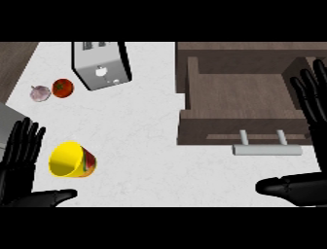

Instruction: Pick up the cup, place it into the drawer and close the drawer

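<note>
Cup upright just right of spread left hand, untouched.

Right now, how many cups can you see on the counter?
1: the yellow cup stands upright beside the left hand, left of the open drawer. None visible inside.

White counter, seemingly wood floor
</note>
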